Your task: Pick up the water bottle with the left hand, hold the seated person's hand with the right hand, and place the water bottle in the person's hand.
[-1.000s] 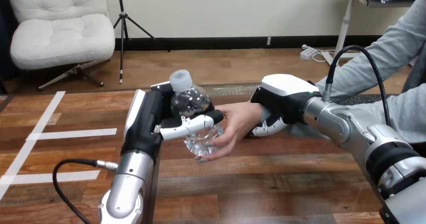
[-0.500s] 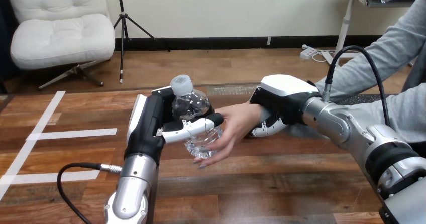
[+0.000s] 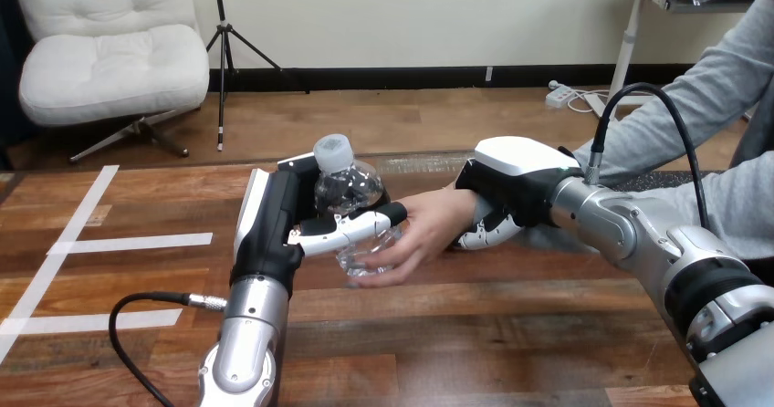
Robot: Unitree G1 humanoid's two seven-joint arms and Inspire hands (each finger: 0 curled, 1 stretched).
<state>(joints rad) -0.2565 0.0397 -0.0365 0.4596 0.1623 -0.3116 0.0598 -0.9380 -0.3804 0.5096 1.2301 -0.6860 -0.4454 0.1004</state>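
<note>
L hand [image 3: 274, 220] gripping water bottle [image 3: 351, 193] — person's hand [image 3: 427, 229] cupping it beside thumb; R hand [image 3: 516, 174] wrapped round person's wrist [image 3: 465, 213].

Left robot hand [image 3: 272, 217] gripping water bottle [image 3: 347, 188] over the bench [image 3: 502, 320] middle, person's hand [image 3: 427, 229] cupping its base, right robot hand [image 3: 513, 181] clasping the wrist [image 3: 465, 212]

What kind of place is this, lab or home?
Likely a robot test lab, not a home: a wooden table marked with white tape strips, and the left hand holding a water bottle against the person's hand.
</note>
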